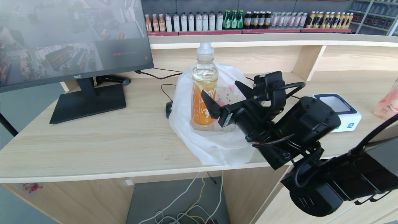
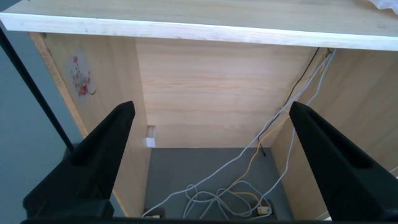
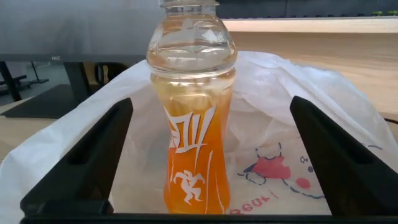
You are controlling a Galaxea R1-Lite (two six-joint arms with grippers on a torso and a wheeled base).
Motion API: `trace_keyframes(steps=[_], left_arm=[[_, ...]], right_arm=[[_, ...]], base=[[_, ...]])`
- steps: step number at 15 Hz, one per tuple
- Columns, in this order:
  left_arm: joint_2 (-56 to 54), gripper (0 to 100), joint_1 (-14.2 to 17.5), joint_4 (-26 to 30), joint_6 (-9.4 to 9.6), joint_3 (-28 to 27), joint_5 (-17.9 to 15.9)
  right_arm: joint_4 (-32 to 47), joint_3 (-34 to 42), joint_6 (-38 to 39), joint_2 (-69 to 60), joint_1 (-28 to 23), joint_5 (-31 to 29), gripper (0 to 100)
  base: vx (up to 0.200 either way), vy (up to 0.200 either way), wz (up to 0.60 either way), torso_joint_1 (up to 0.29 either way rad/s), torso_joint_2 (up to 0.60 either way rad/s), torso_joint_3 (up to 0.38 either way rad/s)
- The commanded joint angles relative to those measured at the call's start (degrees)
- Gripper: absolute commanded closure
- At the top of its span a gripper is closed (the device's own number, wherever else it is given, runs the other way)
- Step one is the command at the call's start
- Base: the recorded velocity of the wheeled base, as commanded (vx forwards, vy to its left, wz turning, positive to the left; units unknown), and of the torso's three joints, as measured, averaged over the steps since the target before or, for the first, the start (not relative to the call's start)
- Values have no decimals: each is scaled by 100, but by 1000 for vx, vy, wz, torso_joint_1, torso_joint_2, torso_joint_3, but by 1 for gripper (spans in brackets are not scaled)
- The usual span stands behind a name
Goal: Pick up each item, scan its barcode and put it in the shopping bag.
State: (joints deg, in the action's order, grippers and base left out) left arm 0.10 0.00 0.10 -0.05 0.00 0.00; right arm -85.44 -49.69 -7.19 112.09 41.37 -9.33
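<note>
Pale wooden counter (image 1: 93, 149) fills the scene, with white and yellow cables (image 2: 236, 193) coiled on the floor of the recess beneath it. The left gripper (image 2: 211, 109) hangs below the counter's edge, pointed into that recess, its black fingers spread wide with nothing between them.

The right arm reaches in from the robot's right, over the counter's front edge. The right gripper (image 1: 220, 88) points towards the white plastic shopping bag (image 1: 214, 146), fingers parted and gripping nothing. The bag lies open on the counter. Inside it stands the clear plastic bottle of orange drink with a white cap (image 1: 204, 93), upright, just ahead of the spread fingers and between their lines.

To the robot's right sit a white box-shaped scanner with a dark blue rim (image 1: 339, 112) and, at the edge, a pink packet (image 1: 387, 104). On the left is a black flat monitor on a stand (image 1: 71, 37). Farthest back, a shelf of bottled drinks (image 1: 248, 20) lines the wall.
</note>
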Motion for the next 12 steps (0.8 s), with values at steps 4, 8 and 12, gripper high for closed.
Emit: trace_keyframes(steps=[4, 8, 12], left_arm=[[-1, 0, 0, -1, 5, 0, 0], [-1, 0, 0, -1, 5, 0, 0], [-1, 0, 0, -1, 5, 0, 0]], right_arm=[[-43, 1524, -28, -1462, 64, 19, 0], [-385, 2288, -19, -2069, 64, 10, 0], [-420, 2253, -10, -2113, -174, 10, 0]], base=[[0, 0, 0, 0, 0, 0], [0, 0, 0, 0, 0, 0], [0, 0, 0, 0, 0, 0]])
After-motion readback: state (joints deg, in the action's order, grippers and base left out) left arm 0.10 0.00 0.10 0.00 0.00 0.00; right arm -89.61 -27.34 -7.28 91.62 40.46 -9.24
